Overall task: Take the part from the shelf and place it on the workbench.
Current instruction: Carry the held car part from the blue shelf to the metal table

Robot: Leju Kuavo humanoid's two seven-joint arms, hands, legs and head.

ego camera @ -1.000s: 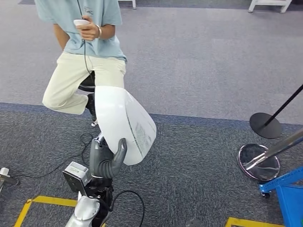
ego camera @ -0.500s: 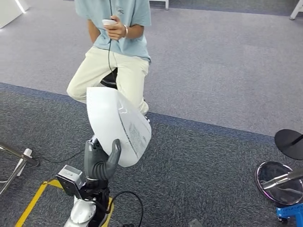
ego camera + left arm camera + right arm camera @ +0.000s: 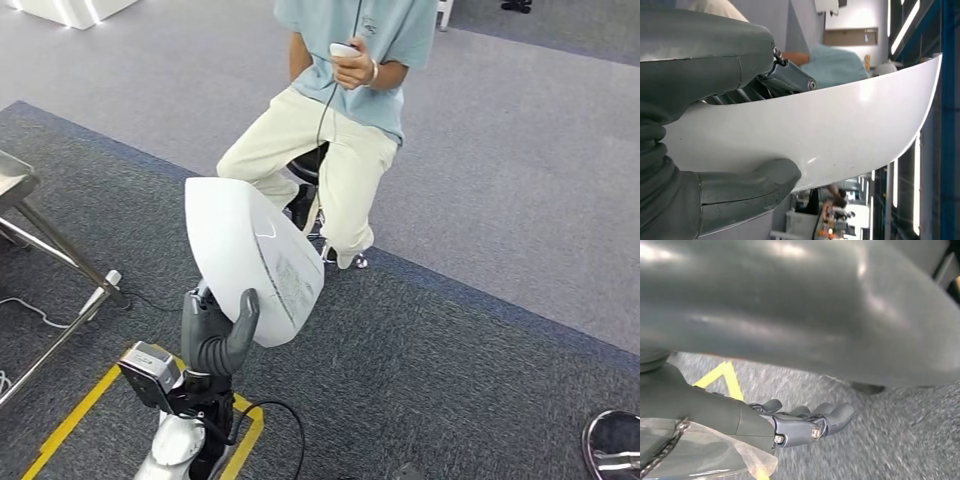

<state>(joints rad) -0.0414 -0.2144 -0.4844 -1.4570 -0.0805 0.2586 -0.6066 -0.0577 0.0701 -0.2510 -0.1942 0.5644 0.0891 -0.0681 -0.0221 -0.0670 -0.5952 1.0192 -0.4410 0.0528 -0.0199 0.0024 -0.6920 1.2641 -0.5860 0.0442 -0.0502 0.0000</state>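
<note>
One white part (image 3: pixel 249 262) upright above, pinched in, the left hand (image 3: pixel 215 338).

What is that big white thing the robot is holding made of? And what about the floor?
The white part looks like smooth, glossy plastic: its thin curved shell catches bright reflections, though painted metal is possible. The left hand grips its lower edge. The floor looks like grey carpet, with a fuzzy, speckled, matte surface.
</note>
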